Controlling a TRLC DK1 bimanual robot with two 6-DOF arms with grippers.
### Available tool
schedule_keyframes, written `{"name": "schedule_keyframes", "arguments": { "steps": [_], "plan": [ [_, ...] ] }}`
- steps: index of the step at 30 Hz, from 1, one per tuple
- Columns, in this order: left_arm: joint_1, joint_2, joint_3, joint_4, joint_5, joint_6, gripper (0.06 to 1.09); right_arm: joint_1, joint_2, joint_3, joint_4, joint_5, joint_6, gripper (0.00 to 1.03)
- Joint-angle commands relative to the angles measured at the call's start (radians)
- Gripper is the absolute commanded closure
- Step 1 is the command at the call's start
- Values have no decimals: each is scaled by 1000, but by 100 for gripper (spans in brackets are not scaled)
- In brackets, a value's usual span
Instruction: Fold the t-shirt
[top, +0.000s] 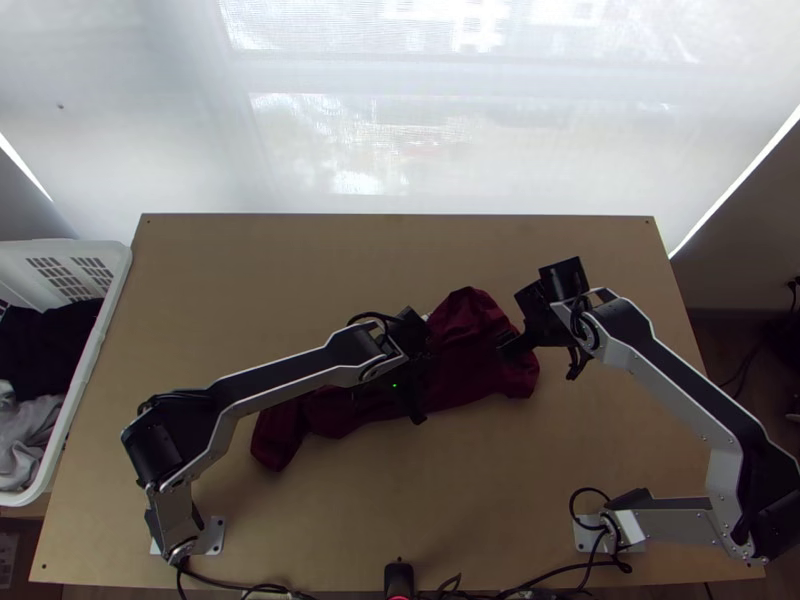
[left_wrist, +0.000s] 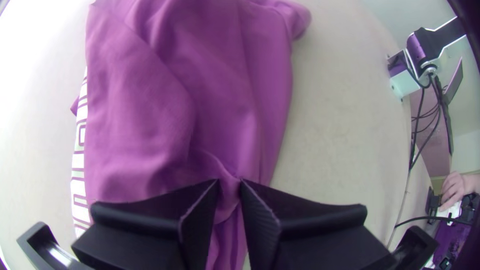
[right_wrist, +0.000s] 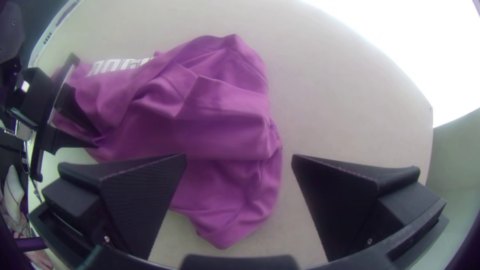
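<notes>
- Maroon cloth, the t-shirt (top: 470, 360), lies bunched in lengthwise folds on the middle of the wooden table (top: 480, 500).
- Its long axis runs across the table on a slant: the narrow end points toward the left arm's base, the broad end away to the right and farther up the table.
- White print (left_wrist: 79, 165) shows along the far edge, roughly in line with that axis.
- The left gripper (top: 402, 375) is over the shirt's middle, its fingertips nearly together, pinching a fold.
- The right gripper (top: 546, 356) is at the broad end with its fingers spread wide, one over cloth, the other over bare table.
</notes>
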Motion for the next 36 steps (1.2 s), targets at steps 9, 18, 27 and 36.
{"name": "schedule_keyframes", "arguments": {
  "steps": [9,18,27,36],
  "plan": [
    [7,-2,19,-1,-3,22,105,-4,-17,-8,-10,0,5,5],
    [54,-95,121,-91,-1,15,105,-4,-20,-5,-10,0,5,5],
    [168,-207,350,-191,-4,12,105,-4,-25,12,-10,0,3,5],
    [432,-236,628,-244,-38,23,105,-7,-56,9,-15,0,3,5]
  ]
}}
